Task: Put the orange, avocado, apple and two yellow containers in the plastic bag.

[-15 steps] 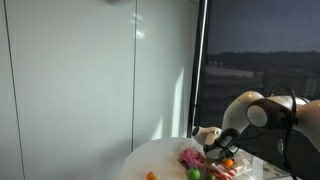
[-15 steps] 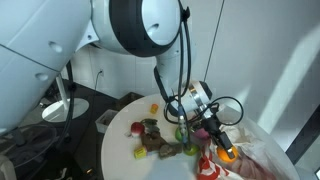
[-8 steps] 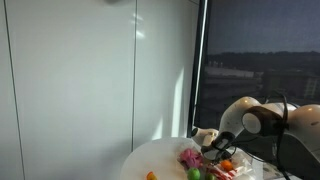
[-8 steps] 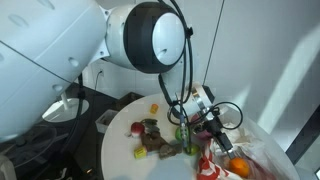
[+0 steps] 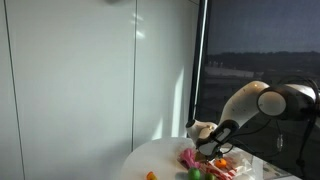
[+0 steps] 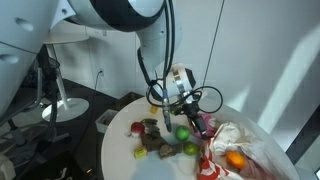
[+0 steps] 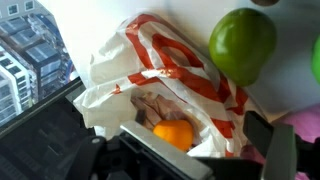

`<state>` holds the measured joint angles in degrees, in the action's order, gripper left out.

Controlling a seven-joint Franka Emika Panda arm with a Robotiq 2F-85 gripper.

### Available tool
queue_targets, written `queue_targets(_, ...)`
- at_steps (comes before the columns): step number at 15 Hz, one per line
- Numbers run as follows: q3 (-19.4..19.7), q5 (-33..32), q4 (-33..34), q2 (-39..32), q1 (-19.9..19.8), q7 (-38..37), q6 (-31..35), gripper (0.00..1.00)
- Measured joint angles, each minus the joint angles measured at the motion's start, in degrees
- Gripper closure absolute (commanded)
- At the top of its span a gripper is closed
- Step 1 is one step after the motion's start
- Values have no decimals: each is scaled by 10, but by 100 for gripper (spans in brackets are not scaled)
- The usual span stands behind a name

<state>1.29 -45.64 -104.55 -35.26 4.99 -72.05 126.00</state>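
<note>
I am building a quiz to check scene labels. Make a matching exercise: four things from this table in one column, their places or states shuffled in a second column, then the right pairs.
Things:
1. round orange fruit
2. round green apple
3. white and red plastic bag
4. small yellow container

Places or states:
A. just outside the bag, beside it
B. lies on the table with its mouth open
C. inside the bag
D. at the end of the group of things farthest from the bag

Pairs: 1-C, 2-A, 3-B, 4-D
</note>
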Motion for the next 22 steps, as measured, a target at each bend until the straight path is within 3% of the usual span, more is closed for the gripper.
queue_targets(3,-29,14,-80,55,17,29,50,0)
queue_targets(7,-46,39,-123,43,46,50,119,0)
queue_targets(16,6,45,-76,-26,97,50,184,0)
queue_targets(22,11,66,-62,-35,96,70,182,0)
